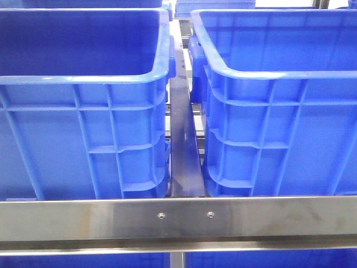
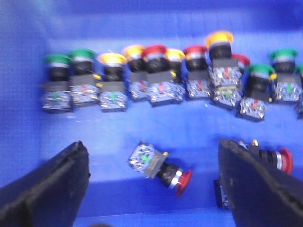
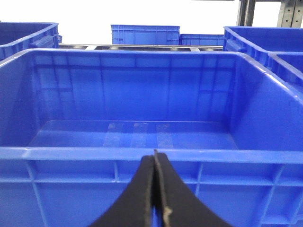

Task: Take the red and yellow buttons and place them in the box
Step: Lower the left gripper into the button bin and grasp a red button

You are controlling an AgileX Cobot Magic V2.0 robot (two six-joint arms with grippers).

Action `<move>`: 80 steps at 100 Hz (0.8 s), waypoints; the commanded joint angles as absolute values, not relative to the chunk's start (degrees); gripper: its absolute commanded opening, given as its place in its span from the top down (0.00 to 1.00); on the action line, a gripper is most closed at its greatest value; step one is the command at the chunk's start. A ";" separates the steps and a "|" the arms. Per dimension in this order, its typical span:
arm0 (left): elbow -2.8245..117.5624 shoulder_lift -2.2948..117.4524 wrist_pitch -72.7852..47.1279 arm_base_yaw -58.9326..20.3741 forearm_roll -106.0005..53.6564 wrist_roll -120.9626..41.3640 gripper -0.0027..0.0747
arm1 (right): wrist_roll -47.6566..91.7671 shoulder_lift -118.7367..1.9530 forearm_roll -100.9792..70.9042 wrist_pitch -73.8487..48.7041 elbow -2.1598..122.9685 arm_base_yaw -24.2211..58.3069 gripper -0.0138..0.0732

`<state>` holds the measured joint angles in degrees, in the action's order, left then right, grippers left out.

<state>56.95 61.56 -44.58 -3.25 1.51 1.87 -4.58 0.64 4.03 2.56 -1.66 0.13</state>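
Note:
In the left wrist view my left gripper [image 2: 151, 147] is open inside a blue crate [image 2: 42, 118]. A red mushroom-capped push button [image 2: 162, 168] lies on its side on the crate floor between the fingers, untouched. A second red button [image 2: 280, 160] lies partly behind one finger [image 2: 251, 189]. Farther in stands a row of buttons with yellow [image 2: 112, 58], red [image 2: 155, 50] and green [image 2: 57, 59] caps. My right gripper [image 3: 155, 155] is shut and empty, just outside the near rim of an empty blue box [image 3: 71, 153]. Neither gripper shows in the front view.
The front view shows two large blue crates, left [image 1: 83, 78] and right [image 1: 279, 72], side by side, with a narrow metal strip [image 1: 181, 139] between them and a steel rail [image 1: 251, 218] across the front. More blue crates [image 3: 144, 34] stand behind.

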 commanded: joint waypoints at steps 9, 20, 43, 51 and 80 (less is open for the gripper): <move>65.26 70.76 -46.43 -4.03 0.89 2.41 0.27 | -4.45 1.93 4.52 6.78 -0.70 0.10 0.91; 70.06 76.74 -50.86 -4.03 0.89 2.41 0.27 | -4.45 1.93 4.52 6.78 -0.70 0.10 0.91; 77.89 87.72 -54.65 -4.03 -0.94 1.85 0.27 | -4.45 1.93 4.52 6.78 -0.70 0.10 0.91; 79.63 90.66 -54.54 -4.03 -1.17 1.85 0.27 | -4.45 1.93 4.52 6.78 -0.70 0.10 0.91; 84.26 98.86 -54.64 -4.03 -2.91 1.44 0.27 | -4.45 1.93 4.52 6.78 -0.70 0.10 0.91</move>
<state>81.68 99.46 -56.13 -3.62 -1.93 1.54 -4.62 0.64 4.03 2.56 -1.66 0.13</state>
